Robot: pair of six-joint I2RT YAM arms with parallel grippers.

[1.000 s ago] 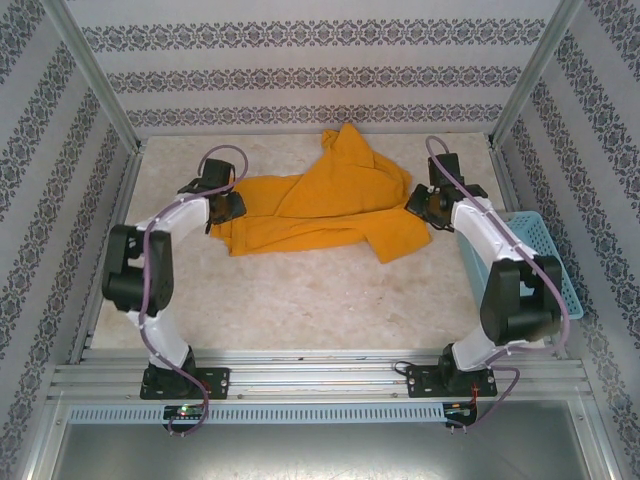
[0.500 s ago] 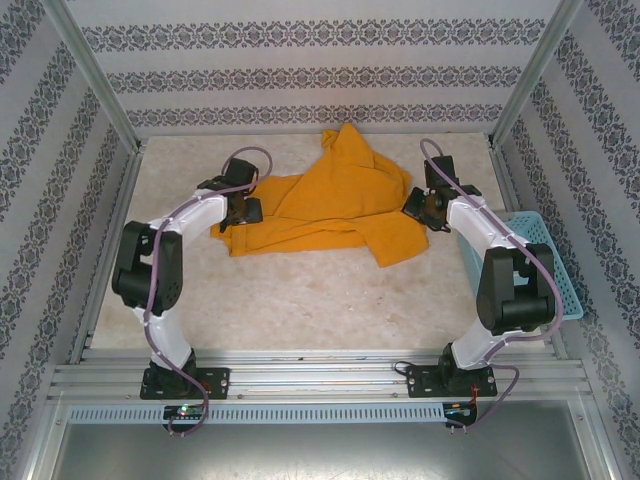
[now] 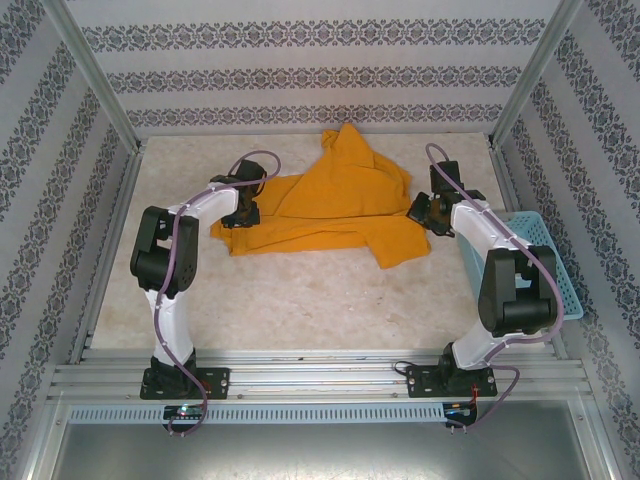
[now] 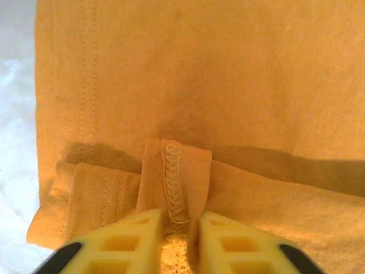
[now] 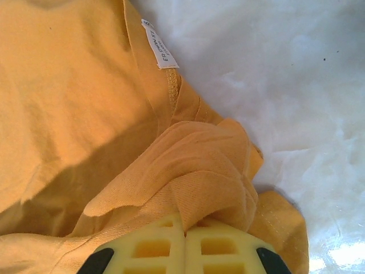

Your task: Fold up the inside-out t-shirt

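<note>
The shirt [image 3: 330, 205] lies crumpled on the worktop [image 3: 300, 300], up toward 12 o'clock, with one peak of cloth pointing farther that way. At its 9 o'clock edge the left tool [image 4: 178, 240] is closing on a raised fold with a stitched seam, and the cloth stands up between the yellow fingers [image 4: 131, 240]. At the 3 o'clock edge the right tool [image 5: 184, 242] is pinched tight on a bunched corner, with a pale tag [image 5: 161, 52] nearby on the seam. A blue basket [image 3: 545, 262] sits at the worktop's 3 o'clock side.
</note>
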